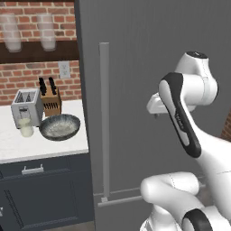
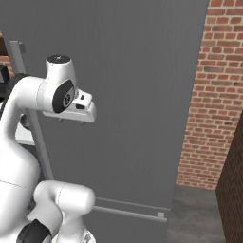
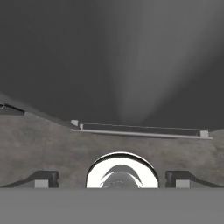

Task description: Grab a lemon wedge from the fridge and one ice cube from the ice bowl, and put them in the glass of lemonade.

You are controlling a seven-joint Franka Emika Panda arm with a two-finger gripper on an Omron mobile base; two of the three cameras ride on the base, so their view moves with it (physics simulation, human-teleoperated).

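Observation:
The fridge (image 1: 149, 67) fills the middle, a tall dark grey cabinet with its door shut and a long light grey bar handle (image 1: 104, 122) on its left edge. The lemon wedge is hidden. On the white counter to the left sit the speckled ice bowl (image 1: 59, 127) and, just left of it, the glass of lemonade (image 1: 25, 127). My gripper (image 2: 71, 121) hangs in front of the fridge door, right of the handle, pointing down at the floor. In the hand view its fingertips (image 3: 43, 178) stand wide apart, open and with nothing between them.
A toaster (image 1: 27, 106) and a knife block (image 1: 51, 101) stand behind the bowl. Two frosted glasses (image 1: 46, 31) rest on a shelf above. Dark drawers (image 1: 40, 189) lie under the counter. A brick wall (image 2: 213, 95) closes in right of the fridge.

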